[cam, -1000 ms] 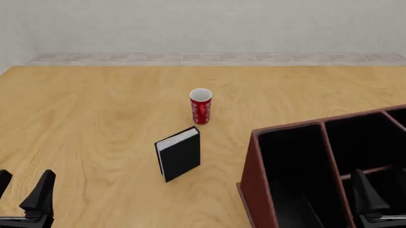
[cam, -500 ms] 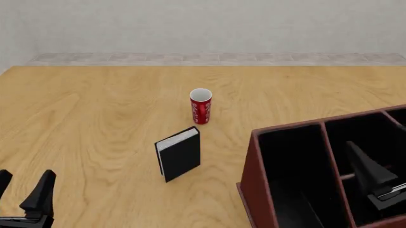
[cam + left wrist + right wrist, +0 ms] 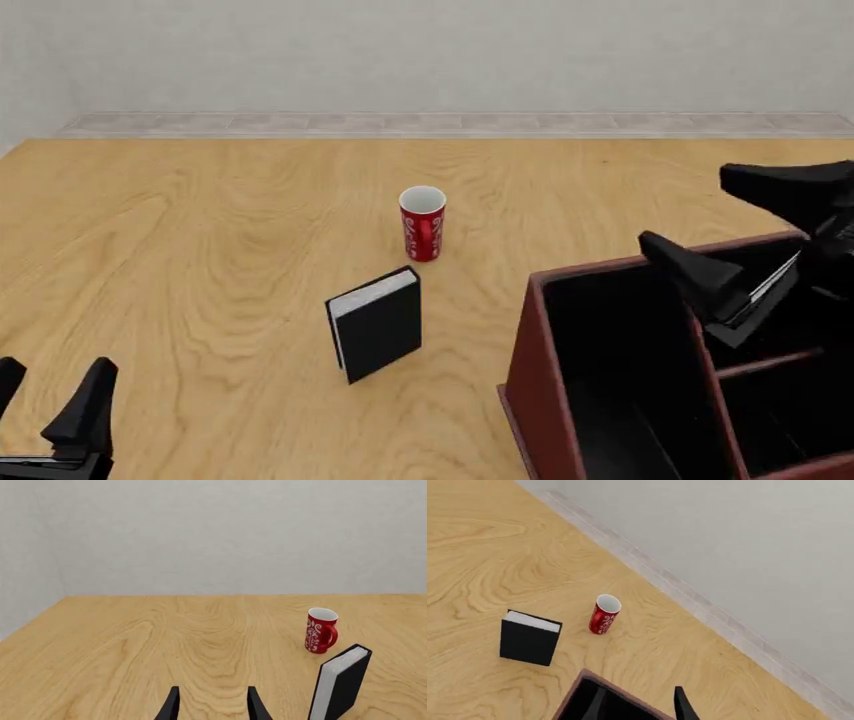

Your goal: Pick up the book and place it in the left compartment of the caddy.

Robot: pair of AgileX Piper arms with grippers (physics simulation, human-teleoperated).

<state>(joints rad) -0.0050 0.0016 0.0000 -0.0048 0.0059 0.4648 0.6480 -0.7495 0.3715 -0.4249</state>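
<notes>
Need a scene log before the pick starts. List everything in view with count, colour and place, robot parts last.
book: one, black covers with white page edge, standing upright on the table, left of the caddy and nearer the camera than the mug.
mug: one, red with white pattern, white inside, upright mid-table beyond the book.
caddy: one, reddish-brown box with black interior and partitions, at the front right.
table: one, light wood grain, under everything.
wall: pale grey, behind the table.
left gripper: black fingers, open, front left corner, low.
right gripper: black fingers, open, raised over the caddy.
</notes>
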